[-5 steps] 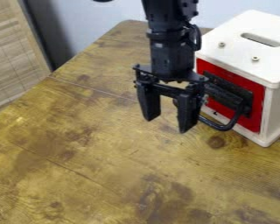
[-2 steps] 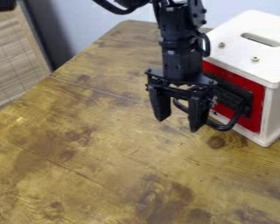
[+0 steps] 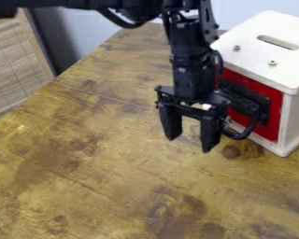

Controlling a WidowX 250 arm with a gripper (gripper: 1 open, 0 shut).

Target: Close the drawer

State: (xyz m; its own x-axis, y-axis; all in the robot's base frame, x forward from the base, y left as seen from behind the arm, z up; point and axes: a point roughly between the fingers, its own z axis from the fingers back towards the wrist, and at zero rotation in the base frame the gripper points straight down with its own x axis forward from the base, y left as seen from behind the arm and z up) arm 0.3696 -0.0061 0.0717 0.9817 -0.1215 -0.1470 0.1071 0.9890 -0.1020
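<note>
A slatted panel (image 3: 15, 65) is standing at the far left. The black gripper (image 3: 191, 129) is hanging with fingers spread apart, holding nothing, and is partly blocking the drawer (image 3: 262, 110), which is sitting in the white box (image 3: 271, 56) at right.

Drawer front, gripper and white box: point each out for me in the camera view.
Drawer (image 3: 272, 114): camera view, on its red front, right part.
Gripper (image 3: 191, 130): camera view, midway between the fingertips.
White box (image 3: 260, 62): camera view, on its top.
</note>
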